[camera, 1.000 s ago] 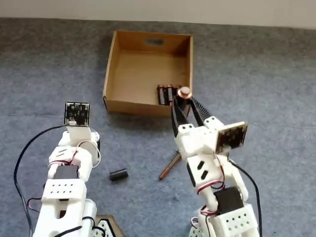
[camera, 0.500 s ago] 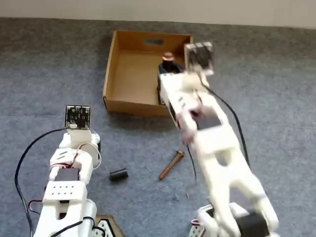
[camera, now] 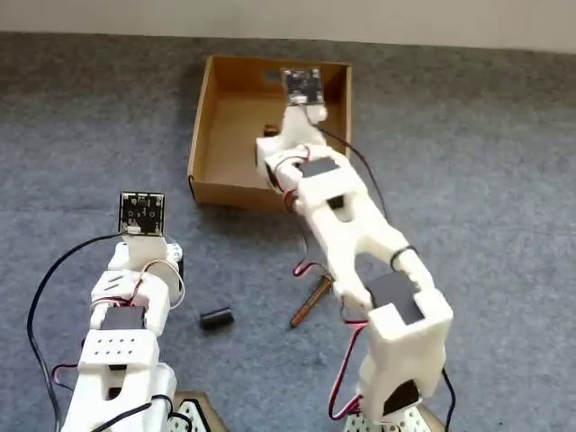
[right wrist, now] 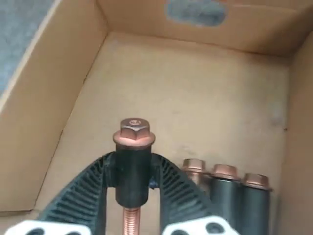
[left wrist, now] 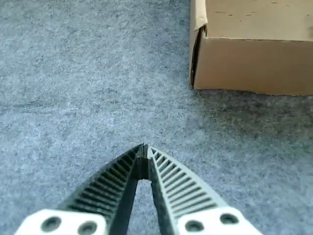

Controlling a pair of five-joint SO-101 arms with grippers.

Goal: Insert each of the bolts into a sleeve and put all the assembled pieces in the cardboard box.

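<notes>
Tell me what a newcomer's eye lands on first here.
The right end effector, over the cardboard box, grips a black sleeve with a copper bolt through it. Three finished pieces sit in a row beside it in the box. On the grey carpet outside lie one loose bolt and one loose sleeve.

No writing, label, number or sign can be read on the cardboard box [camera: 200,126] or anything else.
</notes>
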